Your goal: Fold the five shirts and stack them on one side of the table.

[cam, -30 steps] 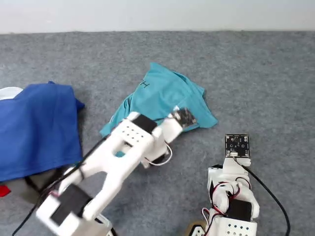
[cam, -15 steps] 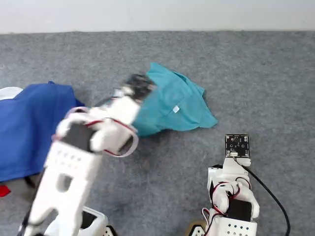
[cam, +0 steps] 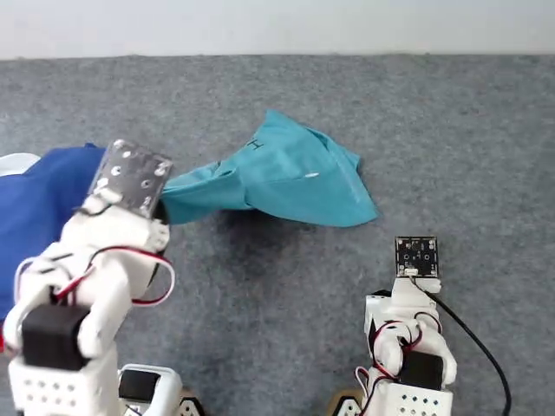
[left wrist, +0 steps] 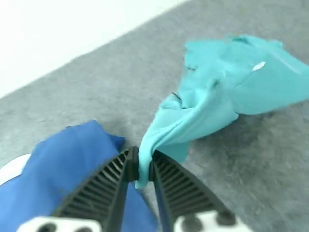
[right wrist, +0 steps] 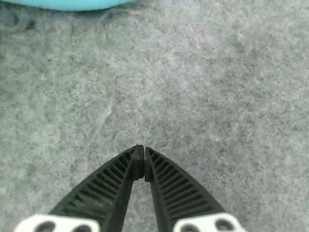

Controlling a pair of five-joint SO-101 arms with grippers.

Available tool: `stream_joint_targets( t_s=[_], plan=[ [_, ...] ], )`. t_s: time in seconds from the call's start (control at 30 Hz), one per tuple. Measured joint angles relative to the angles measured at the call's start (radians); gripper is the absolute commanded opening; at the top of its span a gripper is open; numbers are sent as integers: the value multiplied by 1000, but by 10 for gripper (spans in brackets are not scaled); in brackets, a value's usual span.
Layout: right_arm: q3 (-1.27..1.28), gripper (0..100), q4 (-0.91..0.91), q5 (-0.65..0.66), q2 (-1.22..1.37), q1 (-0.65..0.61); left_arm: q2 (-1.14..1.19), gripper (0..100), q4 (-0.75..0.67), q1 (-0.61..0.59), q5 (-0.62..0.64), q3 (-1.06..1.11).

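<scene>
Left gripper [left wrist: 140, 166] is clamped on a corner of the teal shirt [left wrist: 231, 92], held over the edge of the blue shirt [left wrist: 63, 169]. The teal shirt stretches away from the blue shirt across the table [cam: 434, 113]. Right gripper [right wrist: 141, 162], jaws together, hangs low, well apart from the blue shirt.

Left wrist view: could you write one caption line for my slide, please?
The left hand grips an edge of the teal shirt over the grey table, next to the blue shirt.
</scene>
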Motion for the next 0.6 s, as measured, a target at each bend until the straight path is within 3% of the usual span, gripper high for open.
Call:
stream_joint_targets(
  t_s=[0.37, 0.6],
  plan=[
    [0, 13, 57, 0, 0, -12, -138, 13, 48, -210, -118, 0],
    [0, 10, -68, 0, 0, -21, -196, 13, 152, -233, -158, 0]
  ],
)
